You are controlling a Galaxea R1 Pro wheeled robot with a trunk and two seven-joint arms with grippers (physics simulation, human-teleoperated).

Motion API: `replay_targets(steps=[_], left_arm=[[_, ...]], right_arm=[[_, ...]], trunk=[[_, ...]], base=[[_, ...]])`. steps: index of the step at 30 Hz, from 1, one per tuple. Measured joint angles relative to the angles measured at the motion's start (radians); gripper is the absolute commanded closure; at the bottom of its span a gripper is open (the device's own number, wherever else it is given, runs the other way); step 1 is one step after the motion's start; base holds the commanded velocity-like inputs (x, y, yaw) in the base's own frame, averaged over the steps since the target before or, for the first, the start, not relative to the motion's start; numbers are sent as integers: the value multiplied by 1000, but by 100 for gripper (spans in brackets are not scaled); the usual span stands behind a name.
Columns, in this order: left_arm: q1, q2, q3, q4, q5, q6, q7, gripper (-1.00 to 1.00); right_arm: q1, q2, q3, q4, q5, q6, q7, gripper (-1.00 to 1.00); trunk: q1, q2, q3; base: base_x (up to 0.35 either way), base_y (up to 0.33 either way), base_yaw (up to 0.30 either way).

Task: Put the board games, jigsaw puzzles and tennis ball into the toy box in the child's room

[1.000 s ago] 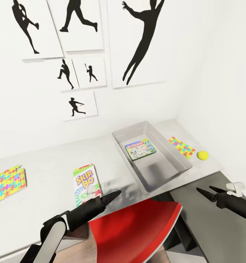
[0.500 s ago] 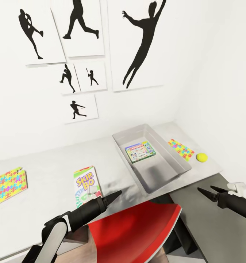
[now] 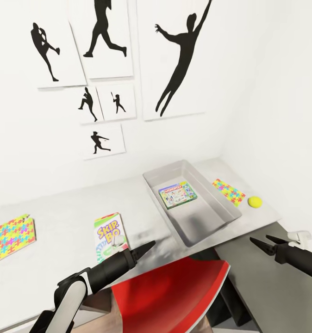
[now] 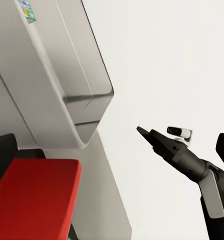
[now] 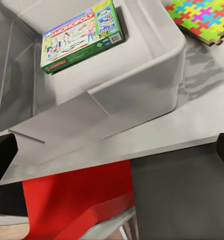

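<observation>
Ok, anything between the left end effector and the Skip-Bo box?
Nothing visible. The left end effector hovers past the table's front edge, beside the Skip-Bo box, with bare tabletop between them. The red chair sits lower.

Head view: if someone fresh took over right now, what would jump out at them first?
Probably the black sports silhouette pictures on the white wall, then the red chair low in front, between the arms. On the grey table, the toy box already holds a Monopoly box, while the Skip-Bo box, two jigsaw puzzles and the tennis ball lie outside it.
</observation>
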Motion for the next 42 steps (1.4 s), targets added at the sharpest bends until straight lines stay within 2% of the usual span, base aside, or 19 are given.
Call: replay_targets(steps=[42], left_arm=[[1,8,3,16,-2,-24,-1,-100]], right_arm=[[1,4,0,0,-1,-2,5,-100]], trunk=[[0,0,70]], base=[[0,0,0]])
